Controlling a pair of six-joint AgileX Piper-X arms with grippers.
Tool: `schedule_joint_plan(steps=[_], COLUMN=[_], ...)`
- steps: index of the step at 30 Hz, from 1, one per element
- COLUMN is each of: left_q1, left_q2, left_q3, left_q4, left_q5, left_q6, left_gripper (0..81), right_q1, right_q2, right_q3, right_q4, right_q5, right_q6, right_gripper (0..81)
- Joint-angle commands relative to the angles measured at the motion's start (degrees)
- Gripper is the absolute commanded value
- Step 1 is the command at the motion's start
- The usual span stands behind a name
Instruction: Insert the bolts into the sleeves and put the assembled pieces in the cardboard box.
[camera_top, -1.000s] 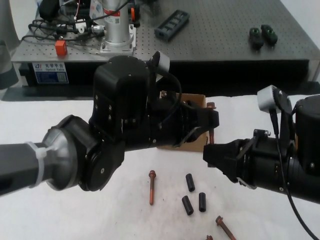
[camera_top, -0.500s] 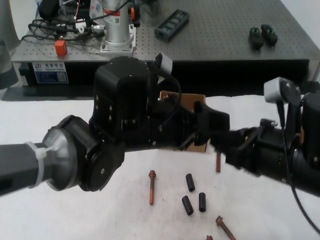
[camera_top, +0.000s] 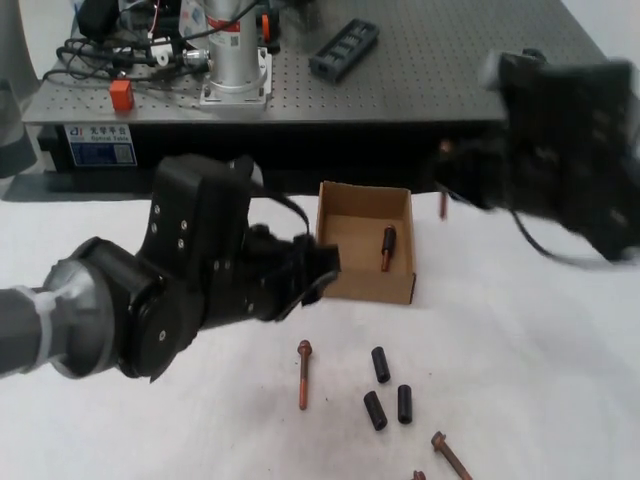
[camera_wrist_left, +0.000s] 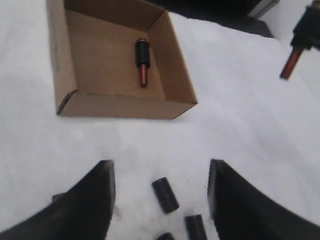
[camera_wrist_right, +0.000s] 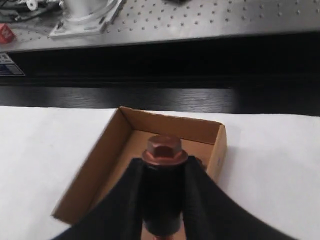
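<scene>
White bench cloth (camera_top: 520, 340): right gripper (camera_wrist_right: 162, 172) pinches sleeved bolt (camera_wrist_right: 163, 149) upright, upper right of cardboard box (camera_top: 365, 285).
Left gripper (camera_wrist_left: 160, 167) hangs spread above loose sleeves (camera_wrist_left: 165, 195).

One assembled piece (camera_top: 388, 243) is laid in the box (camera_top: 365, 286); three sleeves (camera_top: 381, 364) are placed before it, a bolt (camera_top: 303, 376) left of them.

Copper bolts (camera_top: 304, 375), blk sleeves (camera_top: 381, 364), brn box (camera_top: 365, 287)

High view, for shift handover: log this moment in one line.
left tool: open, over loose sleeves | right tool: shut on bolt-in-sleeve, aloft near cardboard box | box: one assembled piece inside
</scene>
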Motion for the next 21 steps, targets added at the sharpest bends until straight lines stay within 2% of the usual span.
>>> schedule_joint_plan(steps=[1, 8, 12, 14, 16, 21], left_q1=[-0.02, -0.02, -0.02, -0.02, -0.02, -0.02], left_q2=[-0.82, -0.82, -0.82, -0.82, -0.02, 4.88], left_q3=[-0.1, -0.1, -0.1, -0.1, -0.73, -6.2], left_q4=[2.68, 8.59, 9.6, 9.62, 9.62, 14.56], left_q5=[-2.24, -3.98, -4.28, -3.88, -2.88, -3.12], left_q6=[2.63, 6.2, 7.15, 8.53, 10.58, 12.06], left_gripper=[40.5, 40.5, 40.5, 40.5, 40.5, 40.5], right_q1=[0.48, 3.9, 4.77, 4.92, 4.91, 4.21], right_q2=[2.23, 17.26, 21.63, 22.71, 23.21, 21.73], right_q3=[-3.33, -21.44, -25.19, -25.41, -25.41, -25.7], right_q4=[2.34, 14.86, 19.45, 20.8, 21.66, 21.54], right_q5=[0.39, 5.22, 7.25, 7.25, 7.12, 3.75], right_q6=[-0.74, -1.75, -1.75, -1.75, -1.75, -0.4], right_gripper=[2.9, 2.9, 2.9, 0.3, 6.6, 38.0])
